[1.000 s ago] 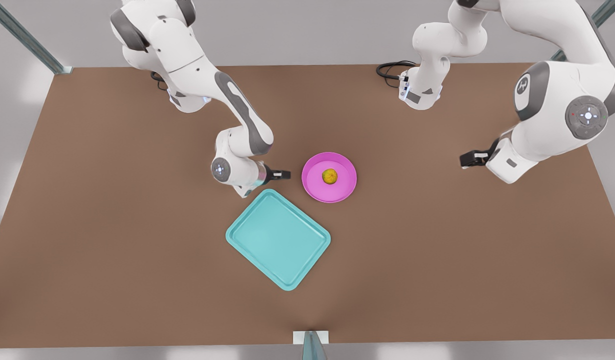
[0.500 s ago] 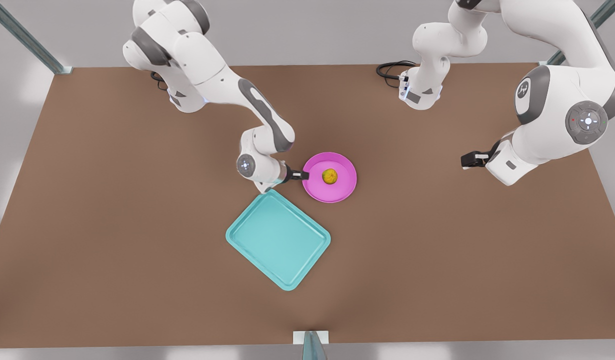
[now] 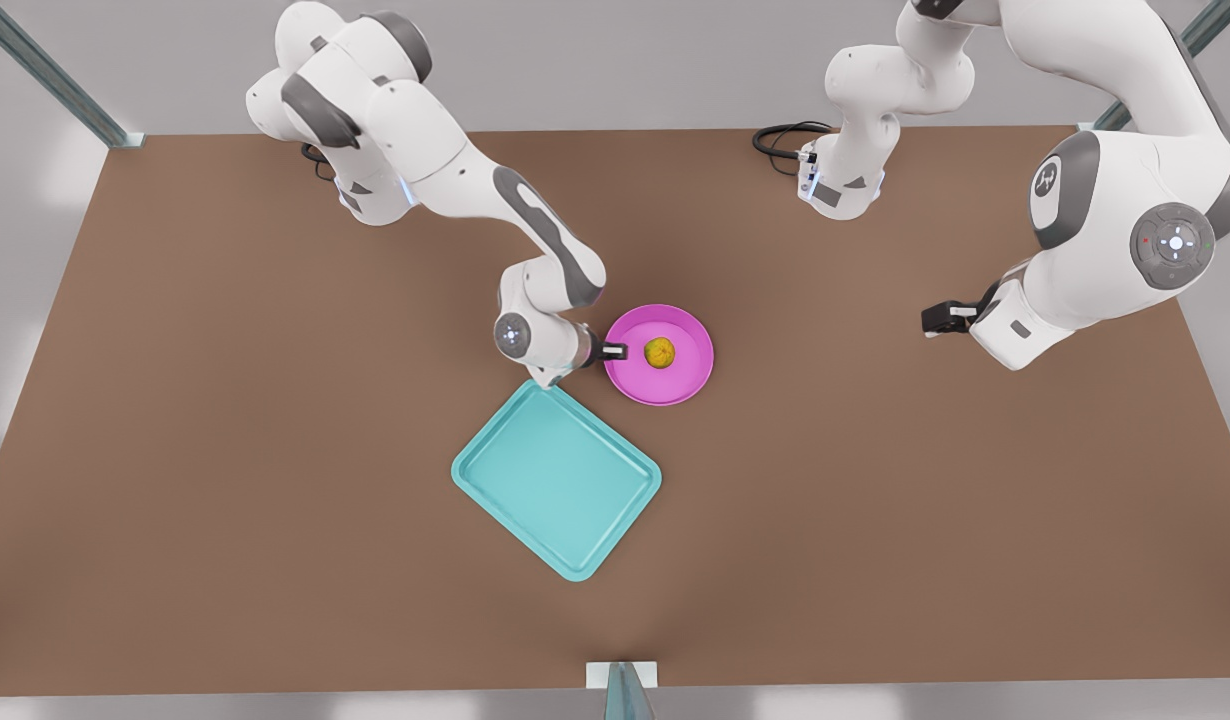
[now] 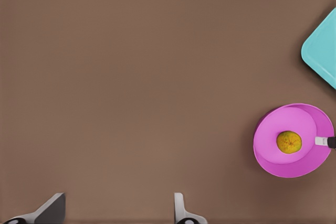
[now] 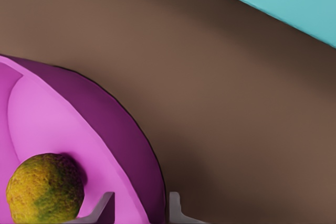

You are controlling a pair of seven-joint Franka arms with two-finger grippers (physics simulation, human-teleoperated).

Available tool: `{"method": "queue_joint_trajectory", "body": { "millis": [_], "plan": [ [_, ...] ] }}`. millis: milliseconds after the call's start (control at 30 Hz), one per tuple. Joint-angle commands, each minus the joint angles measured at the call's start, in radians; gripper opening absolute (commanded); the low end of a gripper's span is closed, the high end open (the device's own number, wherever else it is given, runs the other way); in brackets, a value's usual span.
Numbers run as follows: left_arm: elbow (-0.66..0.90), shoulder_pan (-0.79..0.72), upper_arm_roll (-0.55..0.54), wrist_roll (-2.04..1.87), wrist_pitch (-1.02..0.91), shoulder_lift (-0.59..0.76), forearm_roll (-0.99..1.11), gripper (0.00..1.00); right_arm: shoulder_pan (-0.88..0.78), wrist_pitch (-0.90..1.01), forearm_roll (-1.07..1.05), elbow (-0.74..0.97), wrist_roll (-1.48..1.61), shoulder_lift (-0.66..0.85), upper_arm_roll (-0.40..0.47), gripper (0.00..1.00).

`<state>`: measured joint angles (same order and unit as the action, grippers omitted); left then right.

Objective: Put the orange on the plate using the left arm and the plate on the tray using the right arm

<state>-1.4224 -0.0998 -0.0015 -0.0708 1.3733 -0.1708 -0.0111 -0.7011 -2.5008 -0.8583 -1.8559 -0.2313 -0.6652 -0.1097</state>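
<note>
The right gripper (image 3: 615, 351) has moved in to the plate's (image 3: 675, 385) nine o'clock rim, its narrow jaws sitting one on each side of it. The orange (image 3: 659, 352) is lying in the middle. The tray (image 3: 535, 480) is lying at seven o'clock on the brown table (image 3: 225, 450). The left gripper (image 3: 933, 319) is waiting wide open at three o'clock, well apart.
</note>
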Motion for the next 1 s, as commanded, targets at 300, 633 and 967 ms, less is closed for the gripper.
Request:
{"method": "queue_joint_trajectory", "body": {
  "millis": [300, 633, 967],
  "plan": [
    [0.016, 0.000, 0.000, 0.019, -0.054, 0.004, 0.002, 1.00, 0.006, 0.000, -0.001, 0.011, 0.004, 0.003, -0.007, 0.21],
    [0.045, -0.001, 0.000, 0.006, -0.109, -0.010, -0.001, 1.00, 0.063, 0.017, -0.067, 0.112, 0.003, 0.047, -0.012, 0.21],
    [0.045, -0.001, 0.000, 0.005, -0.106, -0.021, -0.001, 1.00, 0.356, 0.099, -0.070, 0.139, 0.007, 0.064, -0.007, 0.21]
  ]
}}
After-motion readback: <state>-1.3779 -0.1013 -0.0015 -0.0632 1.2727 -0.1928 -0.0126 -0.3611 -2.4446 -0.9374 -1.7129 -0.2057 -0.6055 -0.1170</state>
